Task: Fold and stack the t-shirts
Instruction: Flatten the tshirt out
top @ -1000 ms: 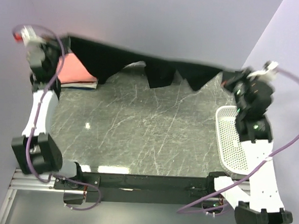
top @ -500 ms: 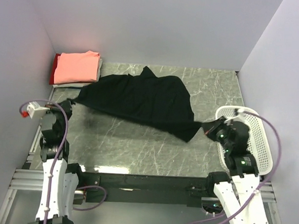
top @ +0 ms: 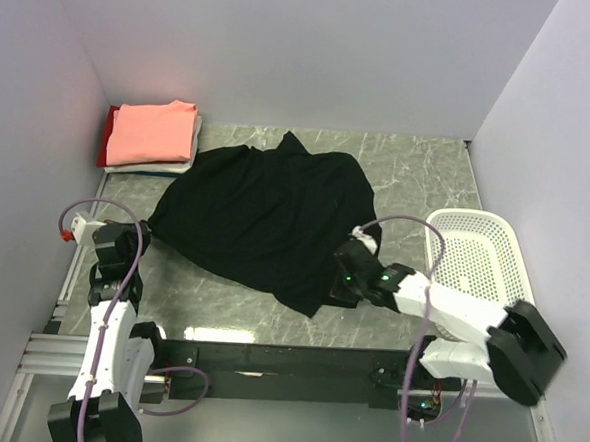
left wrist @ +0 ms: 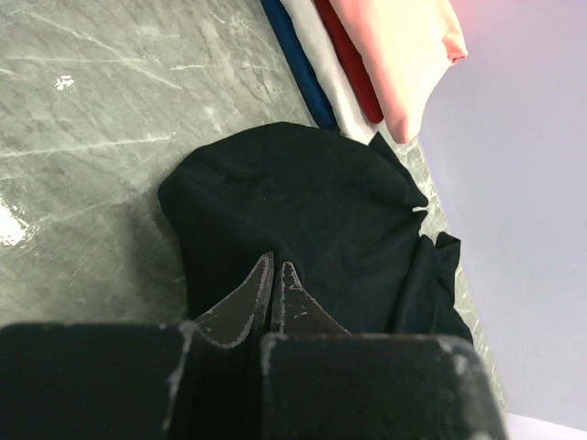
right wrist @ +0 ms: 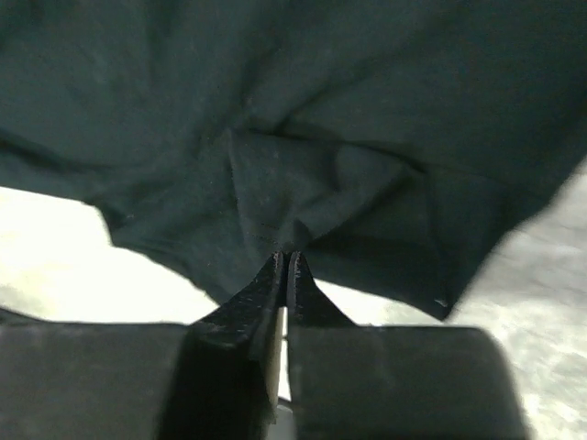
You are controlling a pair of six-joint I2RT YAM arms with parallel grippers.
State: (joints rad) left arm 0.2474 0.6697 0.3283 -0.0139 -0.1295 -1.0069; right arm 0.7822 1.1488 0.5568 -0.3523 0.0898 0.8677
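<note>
Black t-shirt: rumpled on table, near folded stack; left gripper pinched on its left corner; right gripper pinched on near hem; step: laying flat; next likely needs tensioning, then release

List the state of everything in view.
black shirt, unfolded, rumpled on the table, pinched at two edges
pink shirt, folded, far left corner
basket, upright, empty
left gripper, shut on the black shirt
right gripper, shut on the black shirt
</note>
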